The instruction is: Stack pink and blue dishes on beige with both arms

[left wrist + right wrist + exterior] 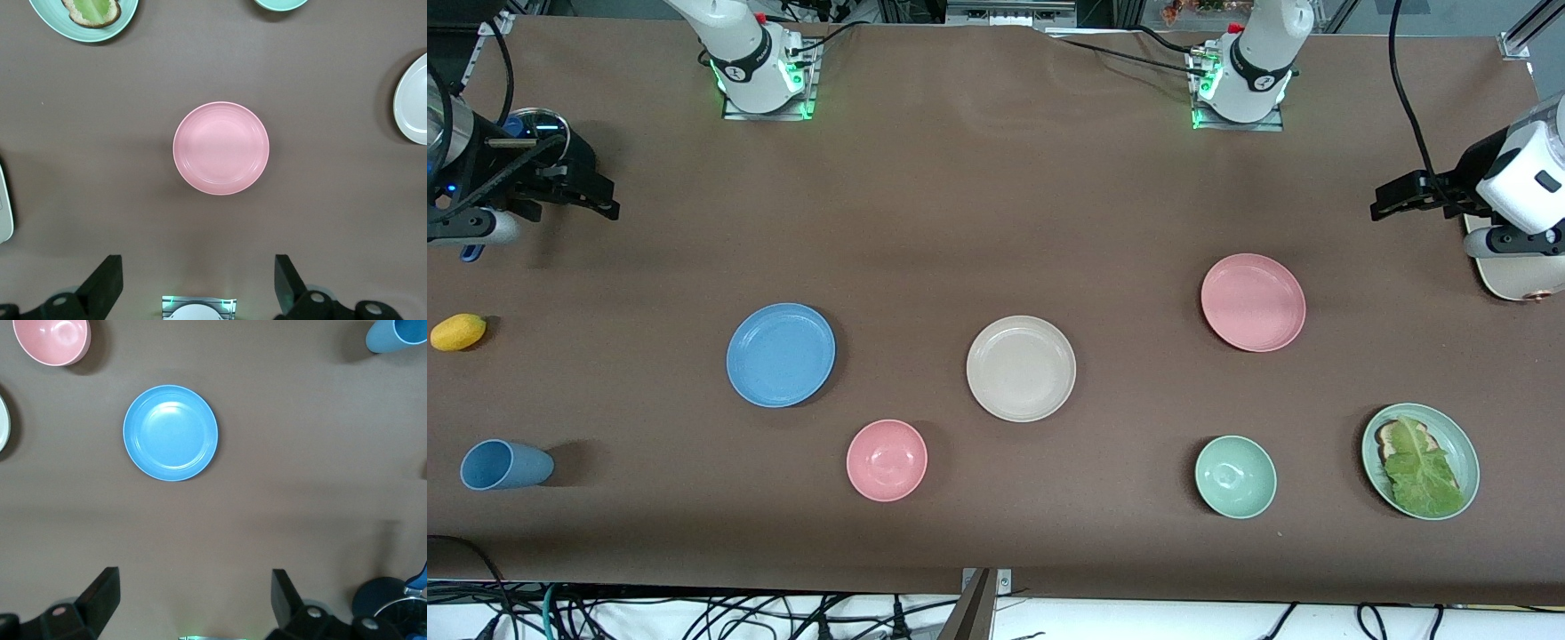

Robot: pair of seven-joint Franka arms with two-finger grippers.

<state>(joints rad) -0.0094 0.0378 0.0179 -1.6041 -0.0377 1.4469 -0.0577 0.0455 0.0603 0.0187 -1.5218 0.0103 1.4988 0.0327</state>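
Note:
The beige plate [1021, 368] lies mid-table, with nothing on it. The light blue plate [781, 355] sits beside it toward the right arm's end, and it also shows in the right wrist view [171, 433]. The pink plate [1253, 302] rests toward the left arm's end, a little farther from the front camera, and lies centred in the left wrist view [221, 148]. My left gripper [1385, 201] [198, 267] hangs open over the table's left-arm end, holding nothing. My right gripper [605, 206] [193, 580] hangs open over the right-arm end, also holding nothing.
A pink bowl [887, 460] and a pale green bowl [1235, 476] sit nearer the front camera. A green plate with toast and lettuce [1420, 460] is at the left arm's end. A blue cup [505, 464] and a lemon [458, 332] lie at the right arm's end.

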